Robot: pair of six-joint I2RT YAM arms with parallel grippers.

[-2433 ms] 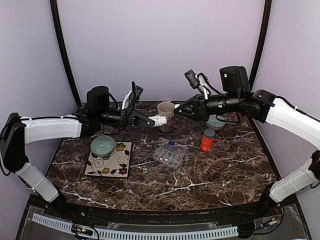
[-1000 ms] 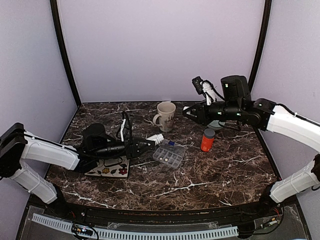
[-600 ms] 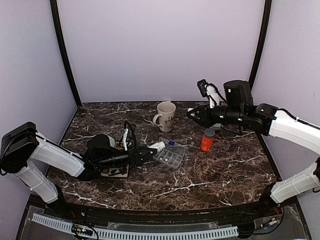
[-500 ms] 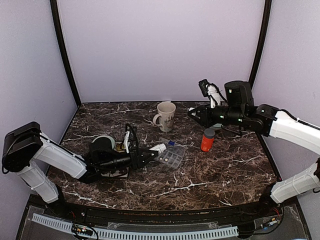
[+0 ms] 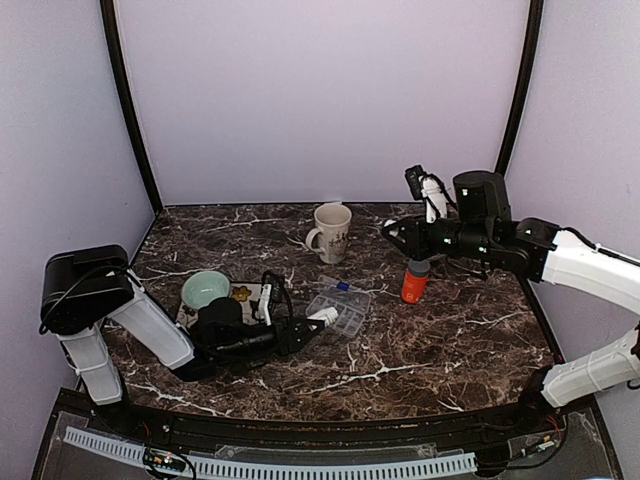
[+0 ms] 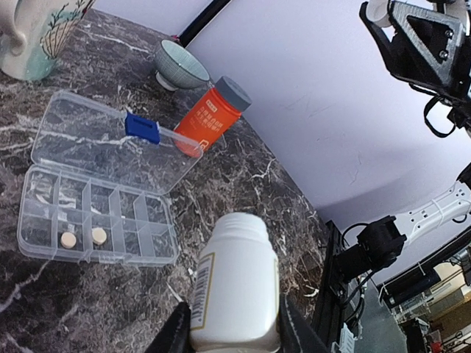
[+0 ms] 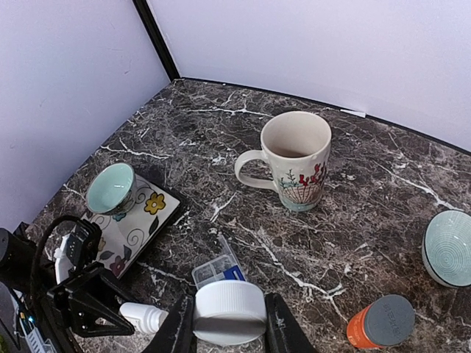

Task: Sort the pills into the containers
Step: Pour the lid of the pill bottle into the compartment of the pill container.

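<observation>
The clear organiser box (image 6: 96, 220) lies open on the marble, lid (image 6: 110, 143) folded back, with two small pale pills (image 6: 68, 239) in two adjacent near compartments. It also shows in the top view (image 5: 338, 305). My left gripper (image 6: 235, 332) is shut on an uncapped white pill bottle (image 6: 235, 287), held low and tilted, mouth toward the box's near-left edge (image 5: 322, 318). My right gripper (image 7: 229, 323) is shut on the bottle's white cap (image 7: 229, 309), raised above the table at the right (image 5: 392, 232).
An orange bottle with a grey cap (image 5: 415, 282) stands right of the box. The cream patterned mug (image 5: 331, 232) stands behind it. A pale green bowl (image 5: 206, 290) sits on a floral tile (image 5: 240, 300) at the left. A second bowl (image 7: 449, 248) is at the far right.
My left arm has swung down from beside the mug to the table, bringing the white bottle to the organiser's near-left edge. My right arm has drawn back to the right with the cap.
</observation>
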